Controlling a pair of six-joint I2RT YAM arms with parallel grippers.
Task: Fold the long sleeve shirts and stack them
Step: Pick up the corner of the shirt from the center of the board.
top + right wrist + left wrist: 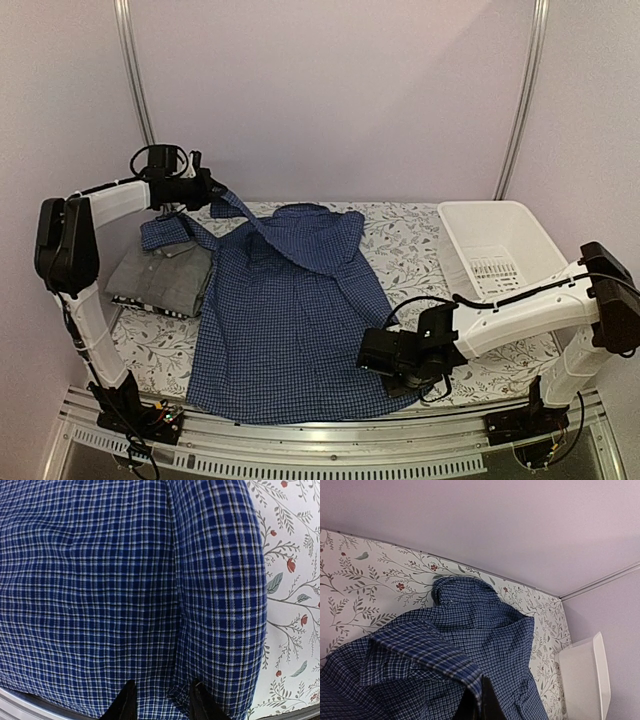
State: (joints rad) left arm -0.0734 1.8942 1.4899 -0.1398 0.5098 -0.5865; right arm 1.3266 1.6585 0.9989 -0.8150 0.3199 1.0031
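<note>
A blue checked shirt is spread flat in the middle of the table, which is covered with a flowered cloth; its collar is turned toward the back wall and its hem lies at the near edge. One sleeve is lifted off the table at the far left and is held by the left gripper, whose jaws are closed tight on the cuff, as is seen from the left wrist view, where the cloth is pinched at the fingertips of that gripper. The right gripper is set low at the shirt's near right corner. In the right wrist view its fingers are seen partly apart, one on each side of a folded edge of the checked cloth; whether the cloth is actually pinched cannot be told. A grey shirt lies folded on the left of the table, just beside the blue one, partly under its other sleeve. A white plastic basket stands at the far right, apart from the shirts.
</note>
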